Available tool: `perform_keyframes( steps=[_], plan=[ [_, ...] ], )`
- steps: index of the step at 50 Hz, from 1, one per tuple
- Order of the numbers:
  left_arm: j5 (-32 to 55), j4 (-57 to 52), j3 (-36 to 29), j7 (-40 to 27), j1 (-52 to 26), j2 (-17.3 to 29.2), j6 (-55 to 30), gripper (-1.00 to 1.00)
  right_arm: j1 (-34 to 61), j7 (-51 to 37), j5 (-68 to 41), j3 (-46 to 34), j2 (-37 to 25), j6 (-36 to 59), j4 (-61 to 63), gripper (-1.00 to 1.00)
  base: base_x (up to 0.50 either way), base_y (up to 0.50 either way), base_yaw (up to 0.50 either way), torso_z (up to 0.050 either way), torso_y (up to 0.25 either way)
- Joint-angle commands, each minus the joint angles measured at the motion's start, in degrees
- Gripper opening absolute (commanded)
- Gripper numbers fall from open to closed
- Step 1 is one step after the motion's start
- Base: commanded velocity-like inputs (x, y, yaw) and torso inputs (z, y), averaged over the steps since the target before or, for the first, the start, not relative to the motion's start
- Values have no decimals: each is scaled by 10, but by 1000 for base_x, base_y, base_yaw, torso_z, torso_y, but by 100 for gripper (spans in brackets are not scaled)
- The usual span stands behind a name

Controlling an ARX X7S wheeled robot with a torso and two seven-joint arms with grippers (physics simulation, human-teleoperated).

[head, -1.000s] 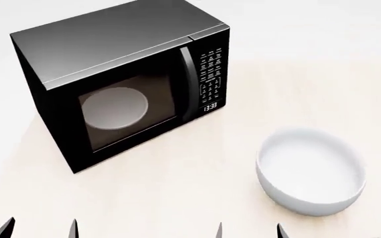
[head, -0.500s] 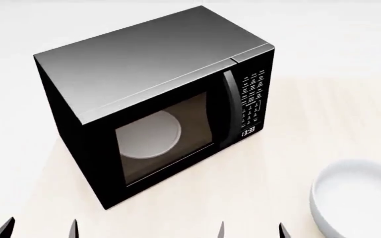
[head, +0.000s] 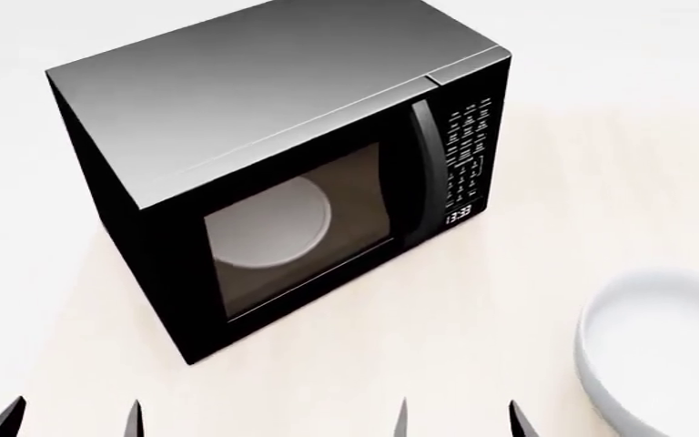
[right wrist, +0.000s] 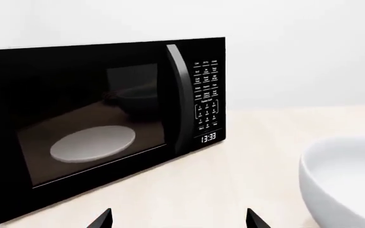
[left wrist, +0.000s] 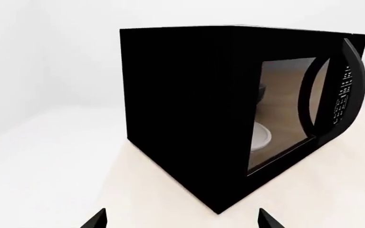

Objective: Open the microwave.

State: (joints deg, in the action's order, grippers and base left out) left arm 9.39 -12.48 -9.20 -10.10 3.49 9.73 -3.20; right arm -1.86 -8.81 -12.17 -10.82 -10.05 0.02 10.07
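The microwave [head: 265,173] is a black box with a grey top, standing on the pale table with its door shut. Its vertical black handle [head: 422,168] runs between the glass window and the keypad [head: 469,150], and the clock reads 13:33. A white turntable [head: 270,223] shows through the glass. The microwave [right wrist: 100,118] fills the left of the right wrist view, and its dark side [left wrist: 189,109] faces the left wrist camera. My left gripper [head: 70,421] and right gripper [head: 459,421] are both open at the near edge, short of the microwave, holding nothing.
A large white bowl [head: 665,364] sits on the table to the right of the microwave, near my right gripper; it also appears in the right wrist view as a bowl [right wrist: 347,180]. The pale table [head: 495,300] spreads out in front of the microwave.
The head view has shifted: the microwave appears larger and further right than a second ago, and the bowl has slid toward the right edge. The fingertips stay in the same place in the view.
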Motion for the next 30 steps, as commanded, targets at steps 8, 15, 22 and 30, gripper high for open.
perform_keyframes(
  steps=[8,15,22,30],
  plan=[
    [9,-13,-2,-9,1,7,-2,100,58,-20,-1,-12,-21,104,66,100,0,0,0,7,-227],
    [10,-17,-7,-11,2,9,-2,100,98,-29,0,-13,-29,157,85,100,0,0,0,8,-229],
    [26,-57,0,-14,16,16,-11,100,138,-38,-2,-13,-38,215,117,100,0,0,0,7,-142],
    [34,-75,-3,-18,23,24,-10,100,185,-43,-4,-17,-44,270,134,100,0,0,0,0,0]
  ],
)
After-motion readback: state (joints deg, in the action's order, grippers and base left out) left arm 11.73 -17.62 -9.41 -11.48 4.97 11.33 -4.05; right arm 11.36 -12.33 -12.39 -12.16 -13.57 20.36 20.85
